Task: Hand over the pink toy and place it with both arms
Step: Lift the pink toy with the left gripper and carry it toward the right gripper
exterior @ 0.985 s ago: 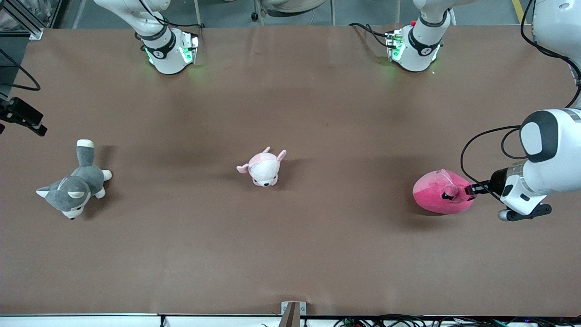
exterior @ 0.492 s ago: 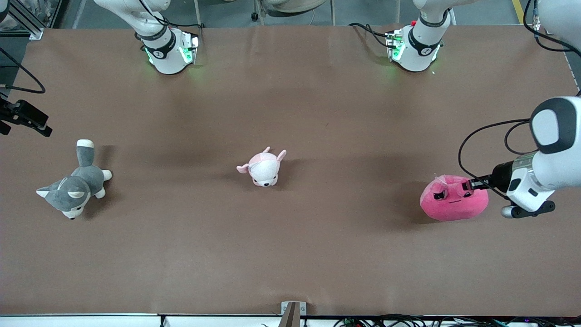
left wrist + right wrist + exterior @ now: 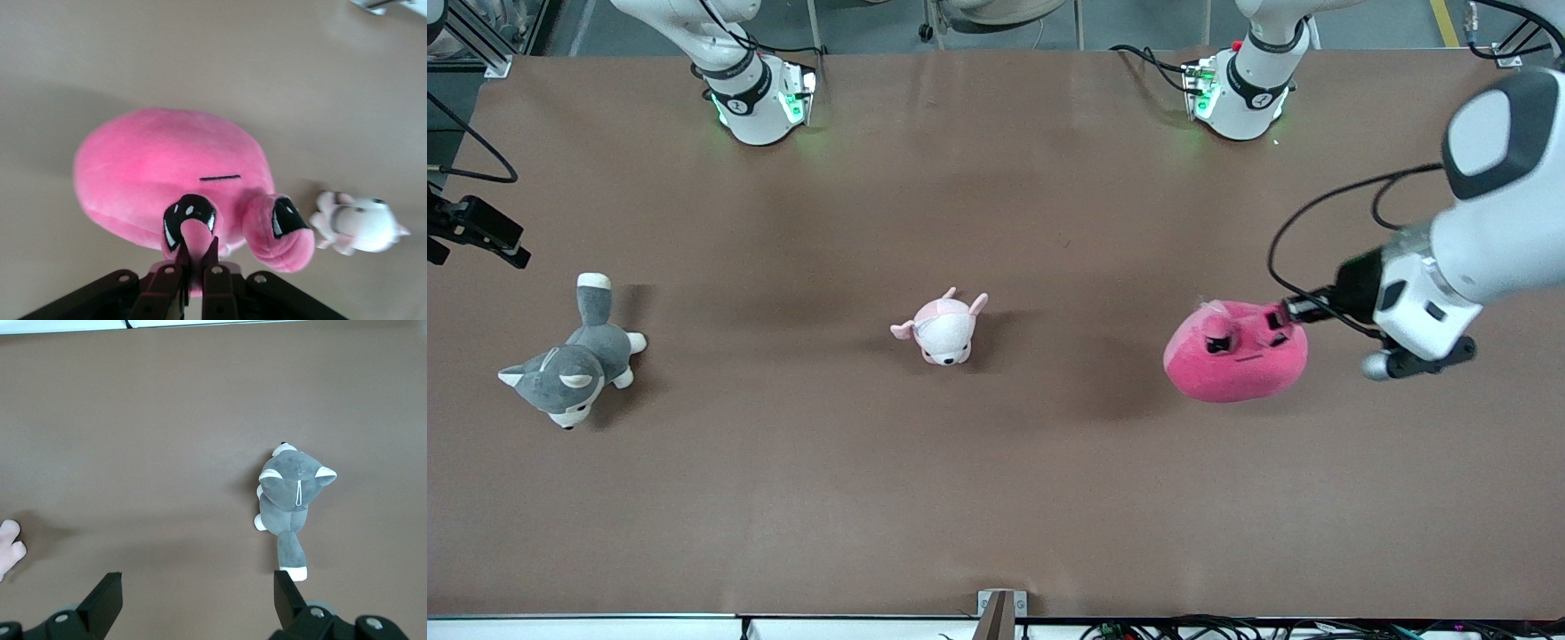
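Clearly the pink toy [image 3: 1235,351] is soft and light: it hangs in the air over the left arm's end of the table [image 3: 996,498], held by the left gripper [image 3: 1288,310], whose fingers are pressed together on a small nub at the toy's top edge beside one dark eye [image 3: 190,217]. Such a thin pinch of plush looks likely to sag or swing, so I judge that the receiving arm should take hold of the broad rounded body, well away from the pinched nub, where the stuffing gives a fuller bite.

The right gripper [image 3: 193,603] waits with its fingers spread wide, above the table at the right arm's end, over the gray dog plush [image 3: 574,360]. A small pale pink plush [image 3: 943,329] lies on the table between the two toys, under the likely handover path; carried at this height, the toy should pass above it.
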{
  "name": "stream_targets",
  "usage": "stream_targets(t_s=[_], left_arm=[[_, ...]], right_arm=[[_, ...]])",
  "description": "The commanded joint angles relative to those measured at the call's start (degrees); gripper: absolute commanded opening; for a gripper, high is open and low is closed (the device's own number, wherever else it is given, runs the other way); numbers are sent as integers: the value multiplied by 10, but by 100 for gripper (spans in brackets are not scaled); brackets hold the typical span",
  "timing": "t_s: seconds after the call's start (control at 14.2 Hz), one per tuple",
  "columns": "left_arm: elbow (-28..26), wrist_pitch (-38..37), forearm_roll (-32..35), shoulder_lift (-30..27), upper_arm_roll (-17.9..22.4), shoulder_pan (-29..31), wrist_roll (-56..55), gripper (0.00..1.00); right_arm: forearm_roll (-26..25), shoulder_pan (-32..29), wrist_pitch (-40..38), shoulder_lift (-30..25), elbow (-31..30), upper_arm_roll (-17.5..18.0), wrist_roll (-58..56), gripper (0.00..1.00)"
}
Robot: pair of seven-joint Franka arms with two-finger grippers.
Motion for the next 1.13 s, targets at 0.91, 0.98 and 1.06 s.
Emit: stream_targets(t_s=[0.91, 0.98, 1.06], left_arm=[[103, 211, -5, 73, -108, -248, -477, 0], [103, 236, -5, 85, -109, -265, -487, 0], [103, 257, -5, 96, -109, -281, -494, 0]], right_arm=[[24, 16, -15, 7, 0, 6, 3, 100], [58, 24, -25, 5, 2, 6, 5, 100], [97, 32, -39, 5, 8, 6, 13, 100]])
